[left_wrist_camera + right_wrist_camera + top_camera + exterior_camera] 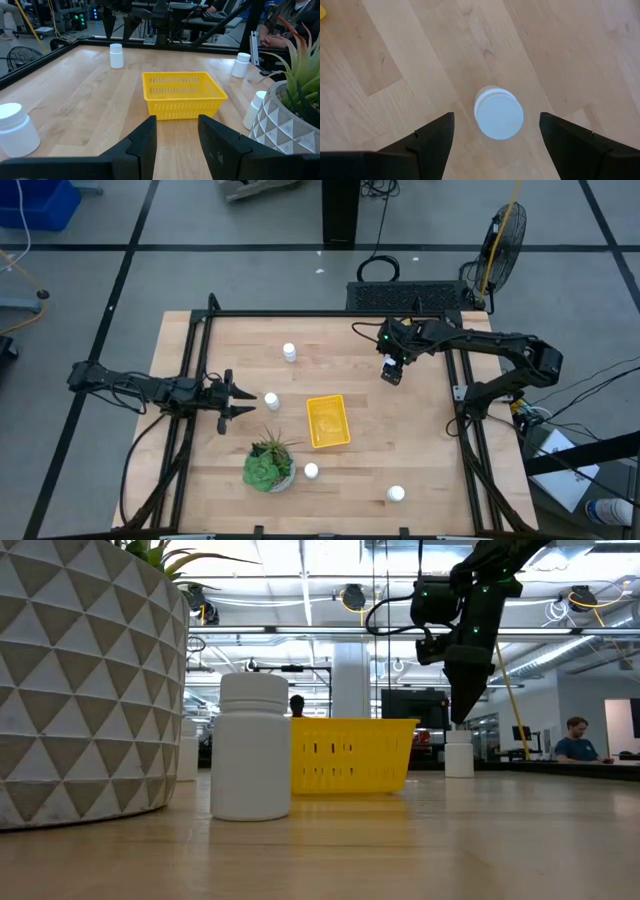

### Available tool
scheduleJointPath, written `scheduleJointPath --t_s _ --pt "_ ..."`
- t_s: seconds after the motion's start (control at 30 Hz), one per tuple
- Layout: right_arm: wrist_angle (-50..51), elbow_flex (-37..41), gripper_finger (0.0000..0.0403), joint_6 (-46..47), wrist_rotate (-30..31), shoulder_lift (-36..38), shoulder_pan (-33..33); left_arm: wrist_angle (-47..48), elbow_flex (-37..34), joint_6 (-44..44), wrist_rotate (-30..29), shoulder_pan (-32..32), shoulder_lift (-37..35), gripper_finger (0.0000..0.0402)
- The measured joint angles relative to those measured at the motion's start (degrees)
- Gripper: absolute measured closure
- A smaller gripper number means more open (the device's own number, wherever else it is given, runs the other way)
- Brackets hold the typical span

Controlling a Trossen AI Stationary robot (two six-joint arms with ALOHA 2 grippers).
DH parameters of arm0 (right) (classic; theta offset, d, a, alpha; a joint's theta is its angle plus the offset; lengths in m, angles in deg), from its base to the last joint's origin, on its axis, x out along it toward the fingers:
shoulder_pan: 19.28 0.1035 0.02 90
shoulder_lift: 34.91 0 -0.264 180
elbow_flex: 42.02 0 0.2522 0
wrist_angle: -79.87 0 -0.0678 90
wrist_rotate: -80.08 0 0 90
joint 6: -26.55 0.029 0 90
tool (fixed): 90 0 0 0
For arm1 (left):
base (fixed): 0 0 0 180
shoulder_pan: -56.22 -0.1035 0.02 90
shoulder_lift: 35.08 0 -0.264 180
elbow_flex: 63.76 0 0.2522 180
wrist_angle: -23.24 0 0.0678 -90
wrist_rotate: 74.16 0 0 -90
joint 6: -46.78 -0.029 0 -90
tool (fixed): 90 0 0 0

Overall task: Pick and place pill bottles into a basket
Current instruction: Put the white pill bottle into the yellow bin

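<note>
Hovering with its fingers spread wide and holding nothing, the right gripper hangs directly over an upright pill bottle that stands well apart from the yellow basket, on the side away from the potted plant. To take it cleanly, I judge the gripper should drop straight down so the cap stays centred between the fingers, then close on the body below the cap rather than on the cap's edge, which might tip it. The left gripper waits part open and empty beside the basket, near another bottle. Other bottles stand round the basket: one beyond it, one by the plant, one farther off. The basket appears empty, so no bottle is placed yet.
</note>
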Motion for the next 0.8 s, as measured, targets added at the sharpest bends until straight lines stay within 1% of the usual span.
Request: scheduleJointPath --t_s 0.43,0.8 --pt "-0.3 0.0 0.0119 -0.7 0.0 -3.7 0.0 0.0 0.0 0.0 0.0 0.0 0.0 0.0252" --pt "-1.8 0.4 0.0119 -0.9 0.0 -3.8 -0.1 0.0 0.0 0.1 0.0 0.0 0.0 0.0252"
